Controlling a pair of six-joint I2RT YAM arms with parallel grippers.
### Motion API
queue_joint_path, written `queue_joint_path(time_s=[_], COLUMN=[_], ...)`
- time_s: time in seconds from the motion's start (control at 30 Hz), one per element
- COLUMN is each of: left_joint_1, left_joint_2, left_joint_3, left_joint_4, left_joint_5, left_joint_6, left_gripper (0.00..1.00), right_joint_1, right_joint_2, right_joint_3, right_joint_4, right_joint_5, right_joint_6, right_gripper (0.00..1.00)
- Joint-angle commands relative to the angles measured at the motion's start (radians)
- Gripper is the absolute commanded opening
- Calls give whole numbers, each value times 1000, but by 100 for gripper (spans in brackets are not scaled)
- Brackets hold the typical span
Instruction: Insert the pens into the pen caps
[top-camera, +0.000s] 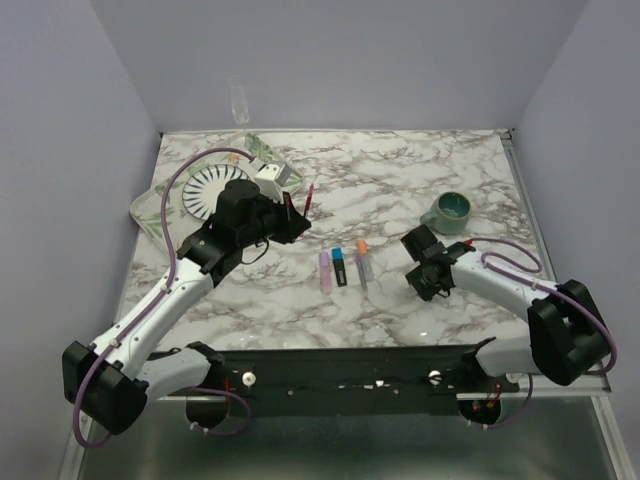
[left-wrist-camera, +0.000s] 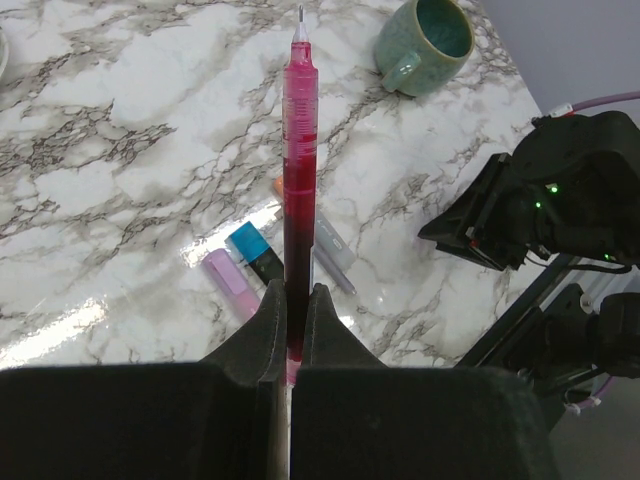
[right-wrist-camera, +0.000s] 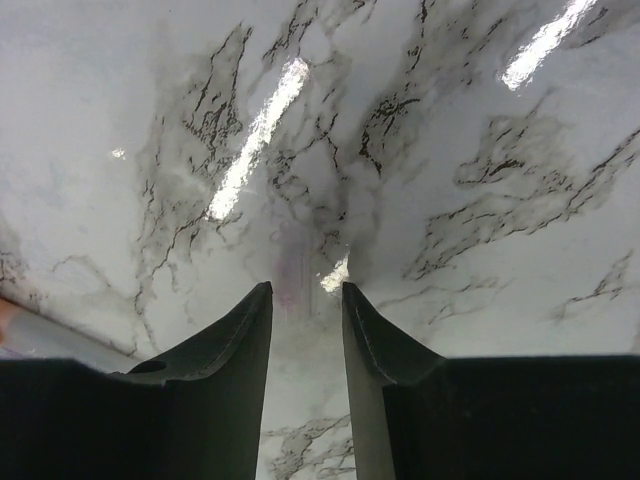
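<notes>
left claw (left-wrist-camera: 292, 296) grips red pen (left-wrist-camera: 299, 150) (tip outward); right claw (right-wrist-camera: 305, 290) parted.

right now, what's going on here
The left gripper is shut on a red pen and holds it up, tip pointing away from the arm. The right gripper is open and empty, just right of three markers lying side by side. A mug stands farther back.
</notes>
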Motion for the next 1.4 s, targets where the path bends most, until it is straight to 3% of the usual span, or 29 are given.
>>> queue_joint_path(time_s=[0.0,0.37,0.5,0.57,0.6,1.13,1.37], left_joint_1=[2,2,2,2,2,2,2], left_joint_2=[-9,-22,-28,-29,-31,-29,-28], left_joint_3=[3,3,3,0,0,-9,-9], left_joint_4=[1,3,3,4,7,31,31], left_joint_5=[-1,-16,-23,-21,-21,20,26], left_joint_6=[11,24,25,25,25,25,27], left_gripper=[0,0,0,0,0,0,0], right_joint_1=[-18,-20,-20,-19,-20,-20,-20], right_joint_2=[72,140,143,145,142,83,45], right_joint_3=[29,-34,-51,-54,-59,-10,10], right_joint_4=[42,122,102,96,96,125,162], right_joint_5=[-13,-70,-72,-75,-73,-10,-21], right_joint_6=[-5,-2,4,14,17,-192,-360], right_gripper=[41,30,13,11,2,1,1])
